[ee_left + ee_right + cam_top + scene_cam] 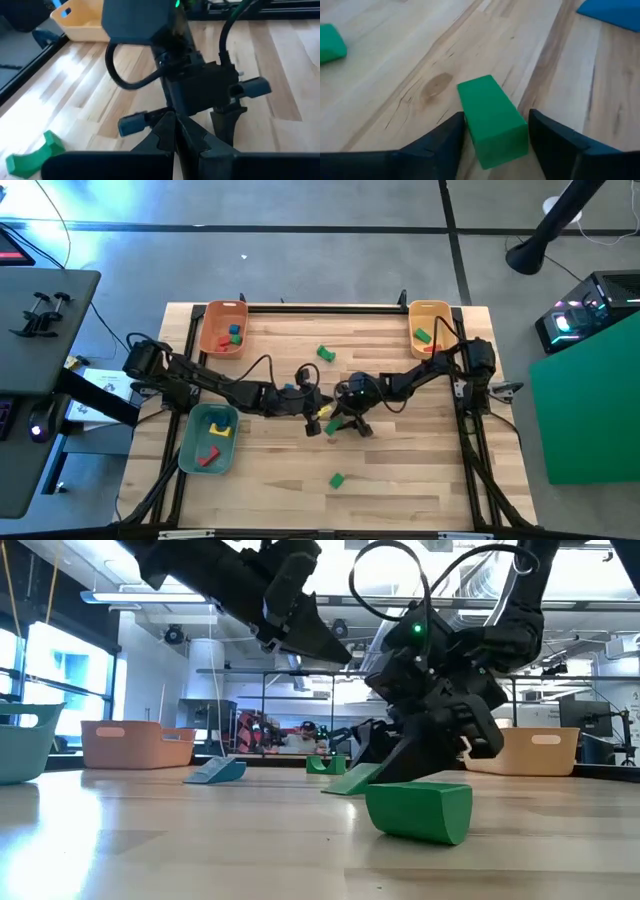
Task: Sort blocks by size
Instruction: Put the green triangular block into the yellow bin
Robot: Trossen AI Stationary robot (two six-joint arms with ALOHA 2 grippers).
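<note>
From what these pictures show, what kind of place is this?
Probably a robotics lab or workshop. A wooden table in a black frame carries two robot arms, coloured blocks and sorting trays such as the orange tray. Beyond it, the low view shows an open industrial hall with ceiling ducts and more equipment.

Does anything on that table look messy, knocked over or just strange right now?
Nothing looks spilled or damaged. Small blocks lie scattered on the wooden table, as unsorted pieces would. The one odd thing is how tightly the two arms crowd together mid-table: the left gripper, fingers shut, sits right beside the right gripper, whose fingers straddle a green rectangular block.
</note>
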